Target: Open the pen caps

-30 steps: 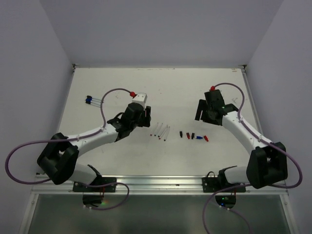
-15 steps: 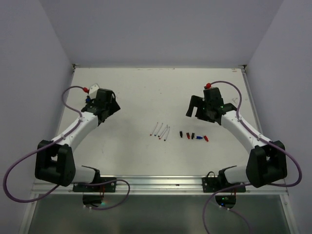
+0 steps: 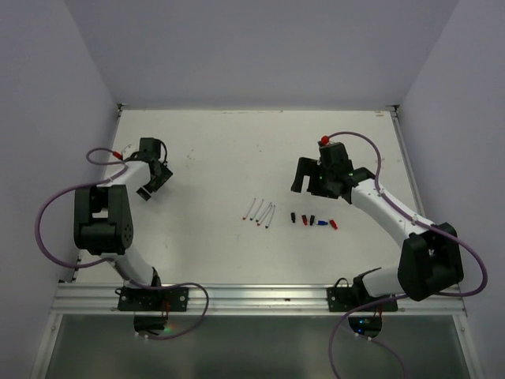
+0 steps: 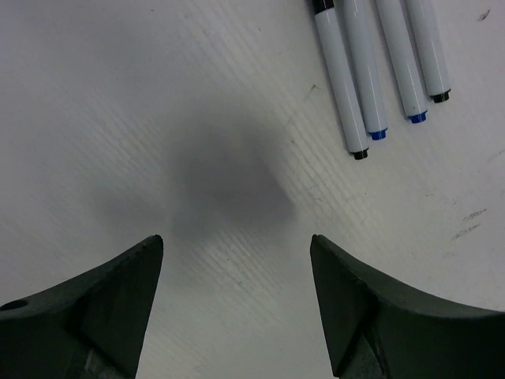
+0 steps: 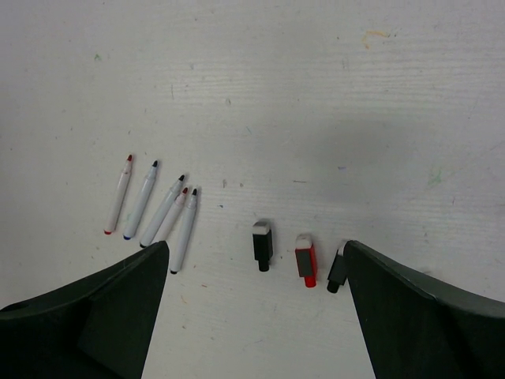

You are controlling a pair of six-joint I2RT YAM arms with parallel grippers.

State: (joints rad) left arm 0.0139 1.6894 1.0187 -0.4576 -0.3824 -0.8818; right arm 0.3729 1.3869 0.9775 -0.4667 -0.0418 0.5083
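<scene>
Several uncapped white pens lie side by side mid-table; in the right wrist view they show red, blue and black tips. To their right lies a row of loose pen caps; the right wrist view shows a black cap, a red cap and another black cap. My right gripper hovers open and empty above the caps. My left gripper is open and empty at the far left, just short of several more white pens with black and blue ends.
The purple cables with red connectors arch over both arms. The left arm is folded back near the table's left edge. White walls close in the table on three sides.
My left arm has swung from beside the uncapped pens out to the far left, over the other group of pens. My right gripper has shifted a little left.
</scene>
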